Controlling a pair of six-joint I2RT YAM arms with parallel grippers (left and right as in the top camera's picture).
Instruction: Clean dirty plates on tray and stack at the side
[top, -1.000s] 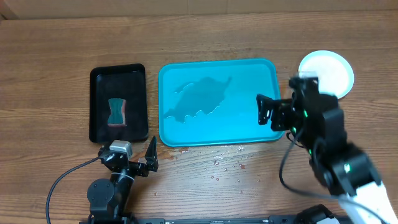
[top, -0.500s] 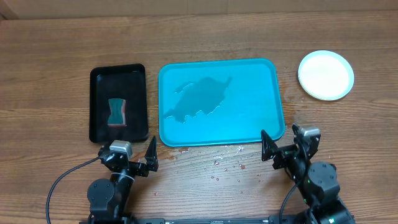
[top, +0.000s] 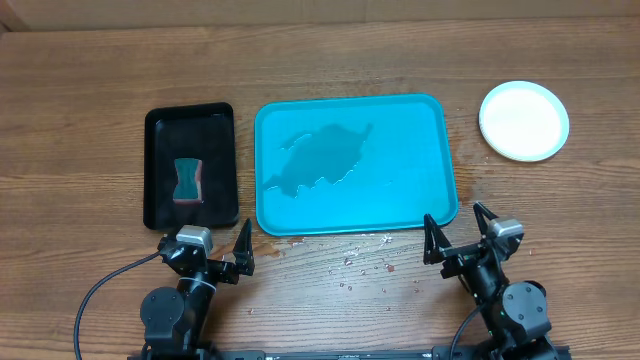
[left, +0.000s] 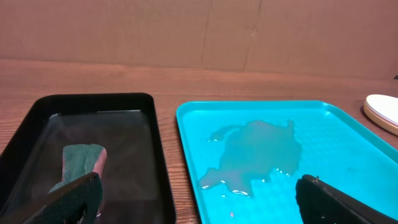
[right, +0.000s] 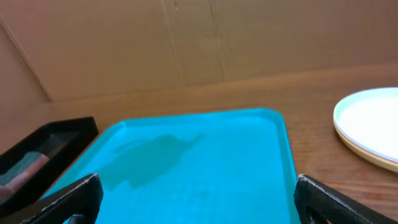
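Observation:
The turquoise tray (top: 400, 190) lies mid-table with no plates on it, only a puddle of water (top: 325, 155). The plates (top: 524, 120) sit off the tray at the far right as one round white pile, with no red smear on the top face. Both wrist views show tray and pile: tray (left: 323, 143) and plates (left: 384, 112) in the left, tray (right: 217, 162) and plates (right: 370, 127) in the right. My left gripper (top: 204, 247) rests open near the front edge, below the black tray. My right gripper (top: 457, 232) is open below the tray's near right corner. Nothing is between either pair of fingers (left: 201, 205) (right: 198, 202).
A smaller black tray (top: 190, 135) left of the turquoise one holds a teal and pink sponge (top: 187, 180), also seen in the left wrist view (left: 81, 162). Water drops (top: 360, 260) speckle the wood just in front of the turquoise tray.
My right arm has pulled back from beside the plates at the tray's right side to the front edge of the table. The left arm has not moved.

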